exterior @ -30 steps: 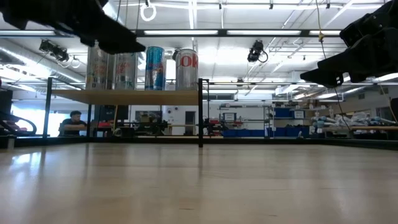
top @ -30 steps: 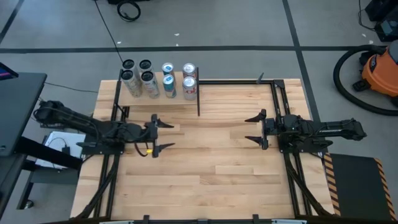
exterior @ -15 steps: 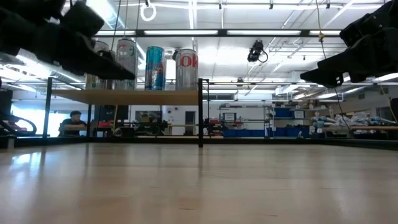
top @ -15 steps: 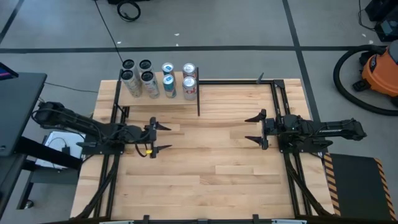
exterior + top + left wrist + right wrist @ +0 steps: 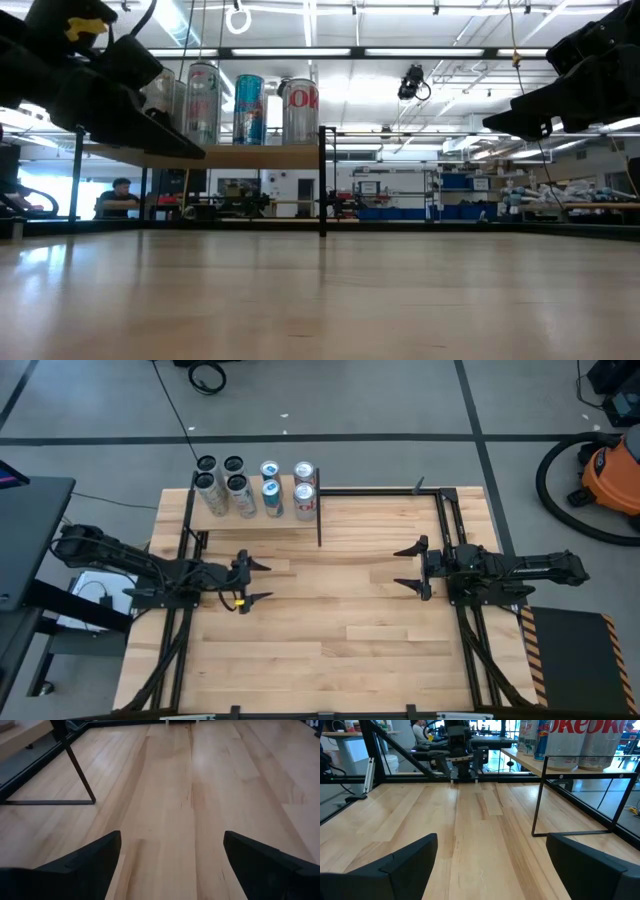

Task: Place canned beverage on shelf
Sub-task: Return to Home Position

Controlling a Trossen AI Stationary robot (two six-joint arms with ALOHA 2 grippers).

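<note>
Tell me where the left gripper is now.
High view: the left gripper hangs open over the tabletop at left, just clear of the shelf.

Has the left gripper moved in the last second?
Yes. The left gripper has come down toward the tabletop, jaws open.

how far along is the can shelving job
Done: eight cans stand in four pairs on the shelf. In hand: nothing; the left hand and right hand hover open and empty above the tabletop, apart from the shelf. Left: seemingly nothing more to shelve, since no loose can is in view.
</note>
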